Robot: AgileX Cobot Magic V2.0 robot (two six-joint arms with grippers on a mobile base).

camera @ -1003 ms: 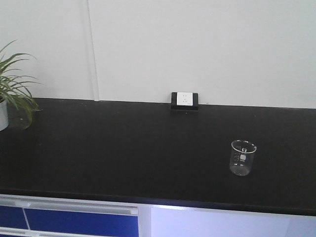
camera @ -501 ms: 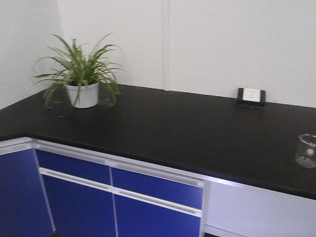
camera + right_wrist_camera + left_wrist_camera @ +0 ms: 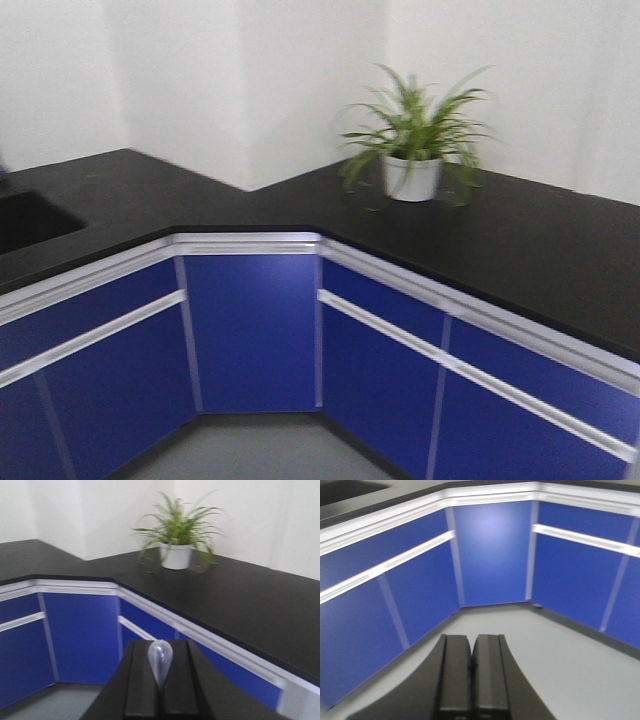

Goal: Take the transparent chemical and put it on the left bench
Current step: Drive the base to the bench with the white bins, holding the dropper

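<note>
Right wrist view showed the right gripper (image 3: 160, 649) with its fingers pinched on a pale translucent pipette bulb (image 3: 160, 661), aimed toward the black countertop (image 3: 260, 605), where a potted plant (image 3: 177, 535) stood near the back edge. The left gripper (image 3: 471, 641) was pressed together, empty, facing blue cabinets (image 3: 490, 555). The clear beaker appeared in no view.

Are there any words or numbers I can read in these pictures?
None can be read. The white plant pot, the blue cabinet doors, the black countertop and the pale pipette bulb in the right gripper all look plain; the views are slightly blurred.
</note>
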